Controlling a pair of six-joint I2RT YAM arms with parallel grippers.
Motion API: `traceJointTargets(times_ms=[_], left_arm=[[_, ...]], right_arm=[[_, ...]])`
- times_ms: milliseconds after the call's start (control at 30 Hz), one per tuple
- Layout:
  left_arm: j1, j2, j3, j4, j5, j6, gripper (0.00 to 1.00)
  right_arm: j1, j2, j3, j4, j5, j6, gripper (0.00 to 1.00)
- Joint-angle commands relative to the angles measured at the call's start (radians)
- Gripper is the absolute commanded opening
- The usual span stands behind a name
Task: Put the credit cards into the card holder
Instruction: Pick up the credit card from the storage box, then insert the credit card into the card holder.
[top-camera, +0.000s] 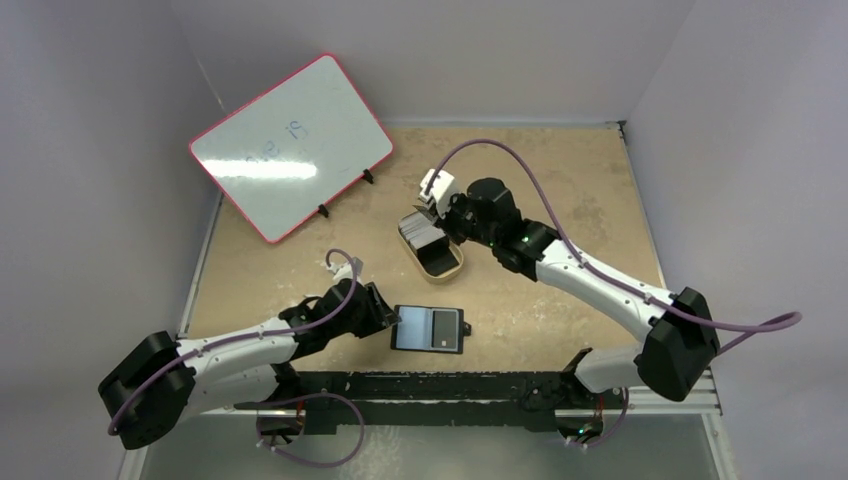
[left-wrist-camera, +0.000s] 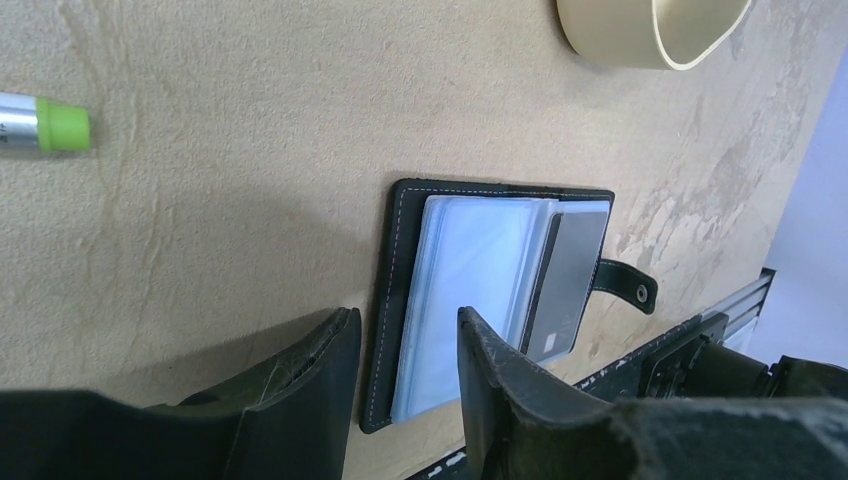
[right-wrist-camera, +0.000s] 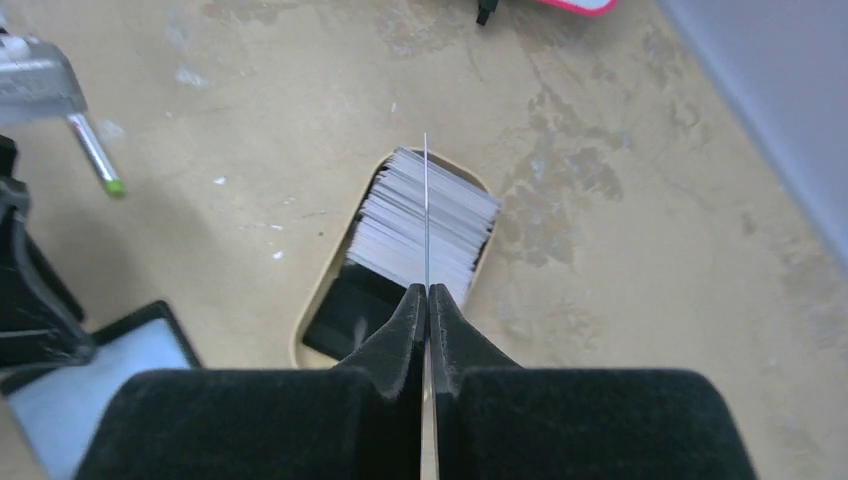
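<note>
The card holder lies open on the table, with bluish clear sleeves and a grey card on its right side; its snap tab points right. My left gripper is open at the holder's left edge; in the left wrist view one finger is over the bare table and the other over the sleeves. The credit cards stand stacked in the tan tin. My right gripper is shut on one thin card, seen edge-on, held above the stack.
A silver pen with a green tip lies on the table left of the holder, also in the right wrist view. A pink-framed whiteboard stands at the back left. Grey walls close in the table.
</note>
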Motion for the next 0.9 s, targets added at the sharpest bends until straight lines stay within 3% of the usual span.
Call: traceJointTargets(times_ms=[0,200,400,867], left_arm=[[0.006,0.004,0.006,0.049,0.011,-0.004,0.39],[0.006,0.015,-0.007,0.081,0.023,-0.013,0.34],[-0.001,0.026,-0.024,0.119,0.039,-0.037,0.27],[-0.044,0.08,-0.03,0.157,0.023,-0.064,0.14]], right_arm=[[-0.001,-0.04,0.03,-0.018,-0.035,0.382,0.0],[0.0,-0.146,-0.114,0.056,-0.141,0.793,0.0],[0.031,-0.195,-0.271,0.115,-0.174,1.047,0.0],[0.081,-0.236,-0.617,0.398,-0.128,1.354,0.0]])
